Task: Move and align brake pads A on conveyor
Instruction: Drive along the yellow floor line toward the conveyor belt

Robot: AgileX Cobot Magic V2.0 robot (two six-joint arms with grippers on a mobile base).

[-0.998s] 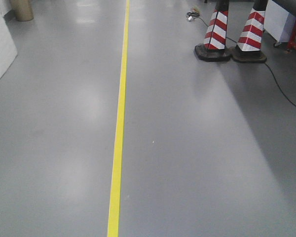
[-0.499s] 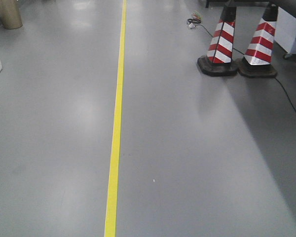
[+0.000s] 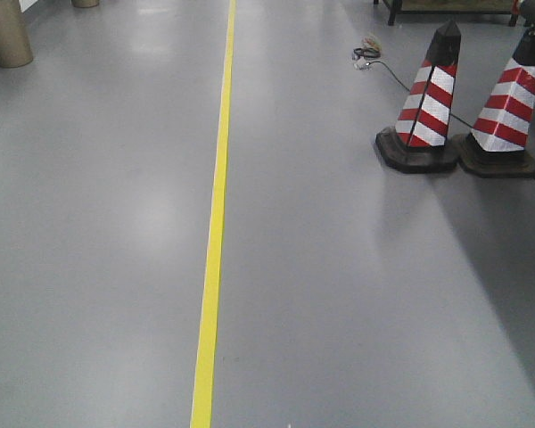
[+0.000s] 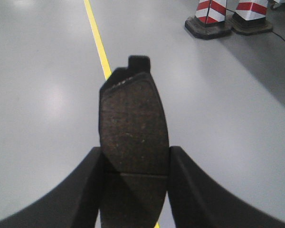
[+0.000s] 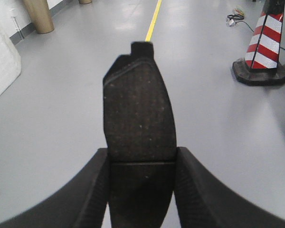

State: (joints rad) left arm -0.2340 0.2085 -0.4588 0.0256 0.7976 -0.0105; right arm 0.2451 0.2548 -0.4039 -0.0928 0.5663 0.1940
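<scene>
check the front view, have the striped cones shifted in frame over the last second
Yes: the striped cones sit lower and further right relative to the yellow floor line.

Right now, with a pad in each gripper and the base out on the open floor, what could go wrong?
1. The left gripper and right gripper pinch each brake pad only by its edges; a jolt might shake one loose.
2. The striped cones and the cable lie ahead on the right; drifting off the yellow line risks a snag.
</scene>
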